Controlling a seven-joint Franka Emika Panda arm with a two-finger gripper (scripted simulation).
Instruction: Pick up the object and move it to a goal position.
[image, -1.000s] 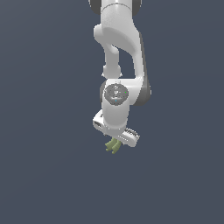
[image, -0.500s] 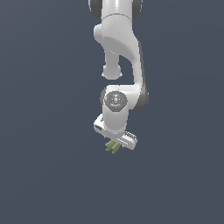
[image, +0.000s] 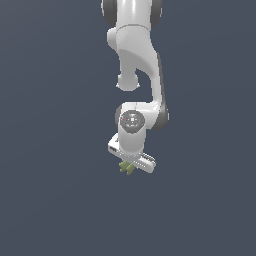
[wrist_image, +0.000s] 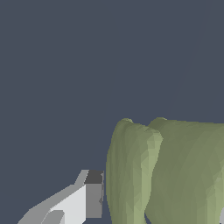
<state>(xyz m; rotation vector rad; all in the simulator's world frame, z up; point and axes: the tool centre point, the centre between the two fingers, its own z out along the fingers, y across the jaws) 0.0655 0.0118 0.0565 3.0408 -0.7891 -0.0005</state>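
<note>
Gripping the olive bunch

Exterior view: the white gripper (image: 128, 165) points down, the olive-green object (image: 125, 167) poking out beneath it, clamped between the jaws.

Wrist view: the object (wrist_image: 168, 173) looms large, one dark-padded finger (wrist_image: 93, 199) just beside it.

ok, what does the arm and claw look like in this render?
The arm is glossy white with rounded links and dark grey joint bands. A round grey cap with a small red mark sits on the wrist. The claw has a flat white bar body; in the wrist view one finger is white with a dark grey pad. No cables visible.
</note>
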